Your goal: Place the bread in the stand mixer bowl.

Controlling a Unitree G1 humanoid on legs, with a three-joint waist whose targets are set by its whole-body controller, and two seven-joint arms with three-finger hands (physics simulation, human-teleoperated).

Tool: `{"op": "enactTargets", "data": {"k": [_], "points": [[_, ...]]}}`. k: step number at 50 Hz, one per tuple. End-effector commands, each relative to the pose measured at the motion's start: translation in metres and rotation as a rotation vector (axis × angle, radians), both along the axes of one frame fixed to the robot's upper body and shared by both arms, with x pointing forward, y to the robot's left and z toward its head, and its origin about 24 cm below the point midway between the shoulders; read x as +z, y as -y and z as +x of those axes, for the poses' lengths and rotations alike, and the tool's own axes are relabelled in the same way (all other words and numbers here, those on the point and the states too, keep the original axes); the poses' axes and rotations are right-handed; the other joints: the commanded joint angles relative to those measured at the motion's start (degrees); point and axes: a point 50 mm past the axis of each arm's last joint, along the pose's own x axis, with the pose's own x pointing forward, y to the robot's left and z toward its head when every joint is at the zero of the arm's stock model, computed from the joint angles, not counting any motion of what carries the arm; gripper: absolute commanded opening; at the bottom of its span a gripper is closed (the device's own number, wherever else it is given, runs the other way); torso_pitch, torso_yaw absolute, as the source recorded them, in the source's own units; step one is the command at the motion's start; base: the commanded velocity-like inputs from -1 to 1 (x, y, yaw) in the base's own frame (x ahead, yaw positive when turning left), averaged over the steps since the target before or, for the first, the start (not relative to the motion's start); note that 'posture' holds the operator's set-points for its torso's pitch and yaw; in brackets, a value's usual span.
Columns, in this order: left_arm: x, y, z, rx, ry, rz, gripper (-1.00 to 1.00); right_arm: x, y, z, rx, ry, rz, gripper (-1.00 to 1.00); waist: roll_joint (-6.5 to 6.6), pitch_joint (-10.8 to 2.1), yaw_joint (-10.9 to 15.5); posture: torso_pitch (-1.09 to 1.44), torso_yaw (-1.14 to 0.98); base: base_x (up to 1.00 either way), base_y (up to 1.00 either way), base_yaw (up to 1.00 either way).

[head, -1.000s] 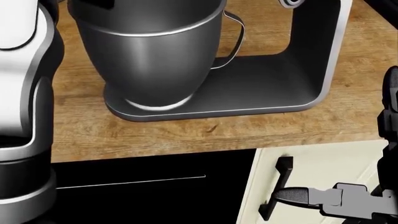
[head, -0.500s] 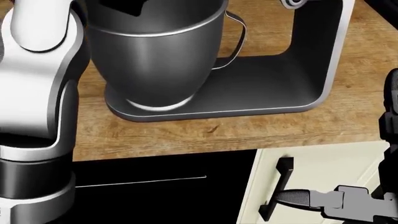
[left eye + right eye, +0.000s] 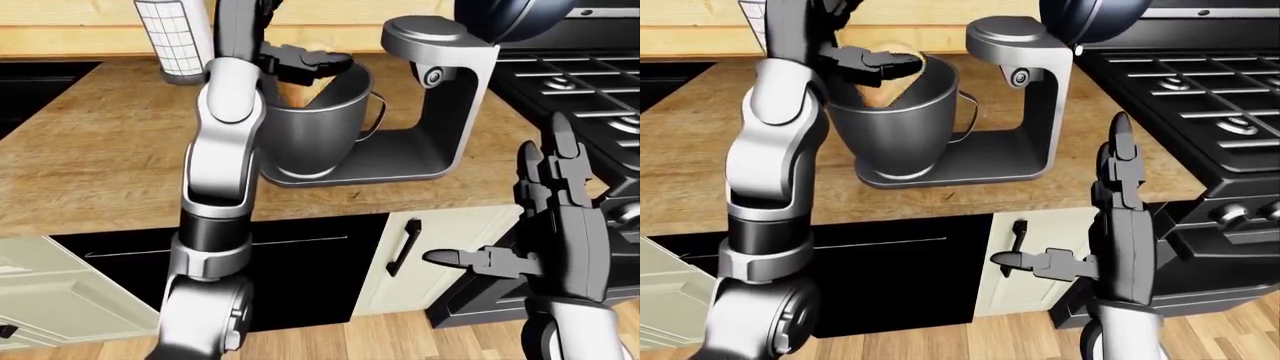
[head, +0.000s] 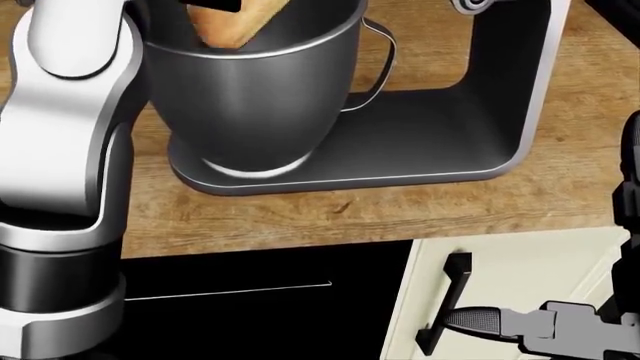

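Bread (image 3: 883, 84) sits at the bowl's (image 3: 902, 127) mouth, let go by the left hand's (image 3: 872, 64) fingers (image 3: 902, 66) over the mixer (image 3: 1020, 90) on the wooden tabletop (image 3: 100, 150). Right hand (image 3: 1120, 217) (at five o'clock in the right-eye view) hangs with fingers spread, holding nothing.

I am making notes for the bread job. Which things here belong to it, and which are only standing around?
Belong to the job:
bread, let go into the bowl
bowl on the mixer
left hand, fingers open above the bread

Only standing around:
right hand, open, empty
paper towel roll
stove
cabinet handle
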Motion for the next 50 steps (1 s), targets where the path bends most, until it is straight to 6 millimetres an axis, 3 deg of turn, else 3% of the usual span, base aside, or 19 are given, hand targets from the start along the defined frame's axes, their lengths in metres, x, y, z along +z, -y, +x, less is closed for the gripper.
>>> {"op": "enactTargets", "data": {"k": [1,24,50], "points": [[0.022,0.0,-0.01,-0.004,0.095,-0.008,1.0,0.01,-0.001,-0.005,0.002,0.069,-0.018,1.0,-0.08,-1.28,0.0,0.0,0.0,0.0,0.0,0.0],[0.032,-0.007,-0.014,-0.001,0.112,-0.016,1.0,0.011,-0.001,-0.004,0.004,0.069,-0.017,1.0,-0.02,-1.21,0.0,0.0,0.0,0.0,0.0,0.0],[0.043,-0.044,-0.008,0.06,0.091,-0.038,1.0,0.012,-0.003,-0.004,0.009,0.07,-0.022,1.0,0.33,-1.11,0.0,0.0,0.0,0.0,0.0,0.0]]}}
